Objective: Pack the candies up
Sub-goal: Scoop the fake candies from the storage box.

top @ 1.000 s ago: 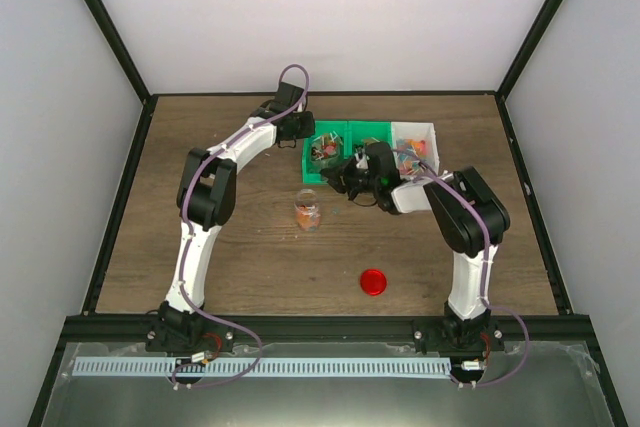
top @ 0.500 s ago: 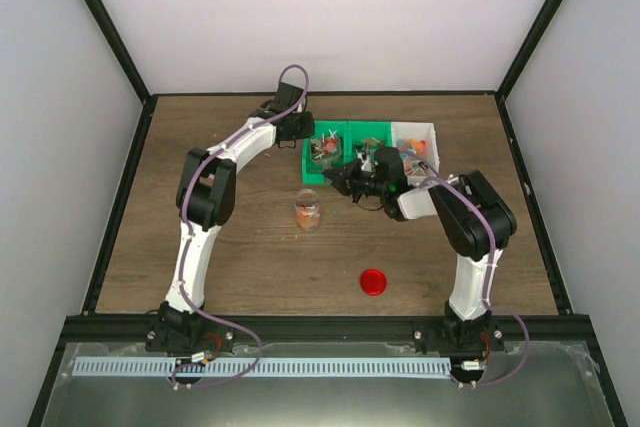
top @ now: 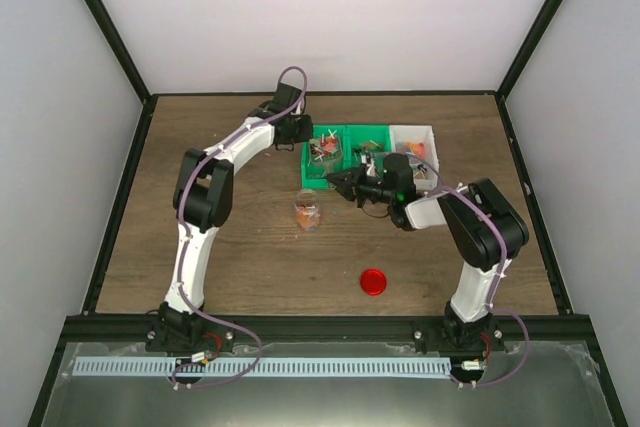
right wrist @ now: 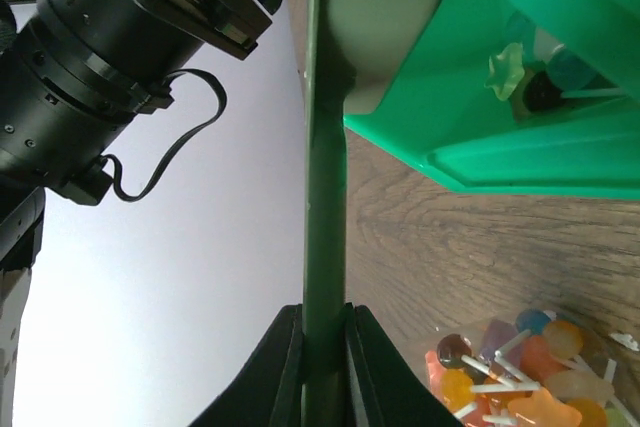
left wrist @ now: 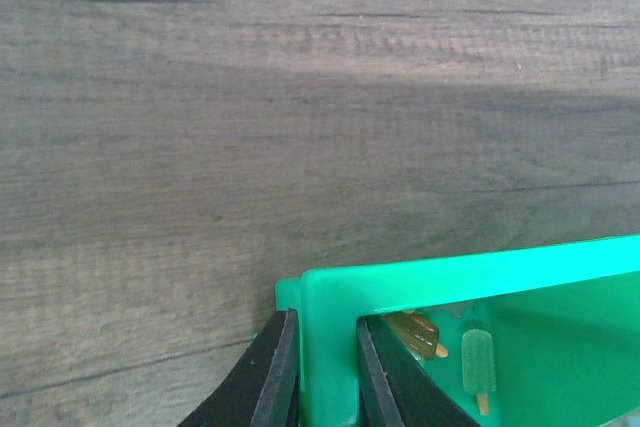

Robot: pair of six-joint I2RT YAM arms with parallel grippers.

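Pinching the green tray (left wrist: 450,282) wall, left tool (left wrist: 325,319); holding a clear scoop, right tool (right wrist: 324,312); jar (top: 307,212) near.

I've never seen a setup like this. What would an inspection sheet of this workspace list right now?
Surface: wooden table, dark grain.
Job's things: candies in the green bin and in the white bin; orange ones in the clear jar.
Clutter: red lid, lying apart from the jar.
End effectors: left end effector clamped on the green bin's corner wall; right end effector clamped on the handle of a clear scoop.
Cables: purple cables looped along both arms; no snag seen.
Surroundings: white walls, black frame posts.
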